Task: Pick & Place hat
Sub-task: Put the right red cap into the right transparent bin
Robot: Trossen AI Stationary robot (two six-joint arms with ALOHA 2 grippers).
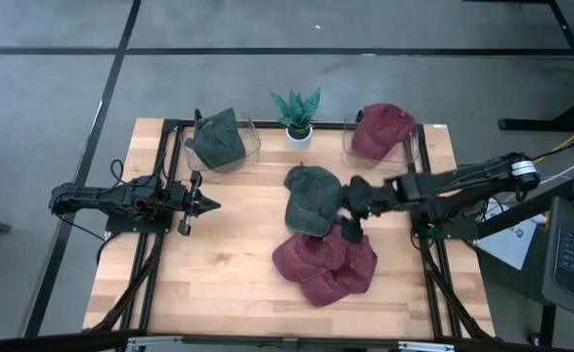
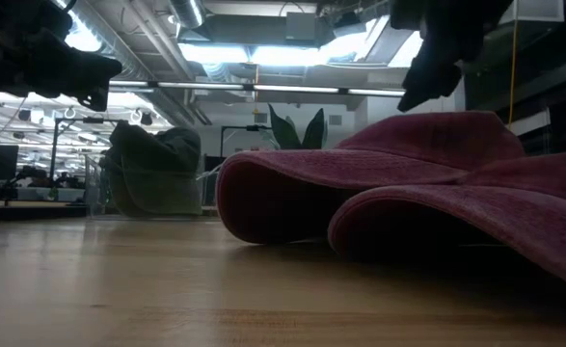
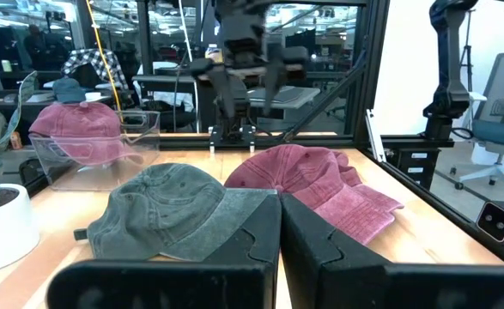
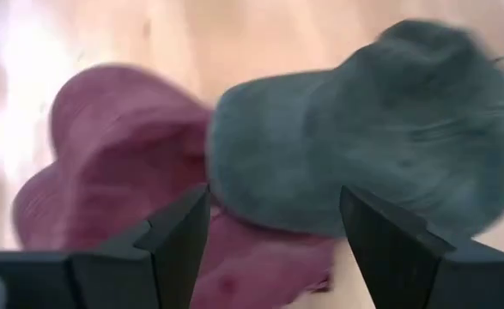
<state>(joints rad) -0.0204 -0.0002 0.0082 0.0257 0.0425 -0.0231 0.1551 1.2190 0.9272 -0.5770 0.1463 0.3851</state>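
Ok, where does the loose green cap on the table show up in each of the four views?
High view: green cap at table centre, just below the potted plant, beside the open right gripper.
Low view: not visible; the red caps fill the foreground.
Left wrist view: green cap low and centre-left.
Right wrist view: green cap fills the upper right.
Shared landmark: the red caps lying against it.

A light wooden table [image 1: 218, 264] carries a green cap [image 1: 311, 198] at its centre, its brim overlapping a heap of maroon caps [image 1: 324, 262] toward the near edge. Along the far edge stand a clear bin [image 1: 252, 137] holding a green cap, a small potted plant [image 1: 297, 115], and a second clear bin [image 1: 347, 147] holding a maroon cap.
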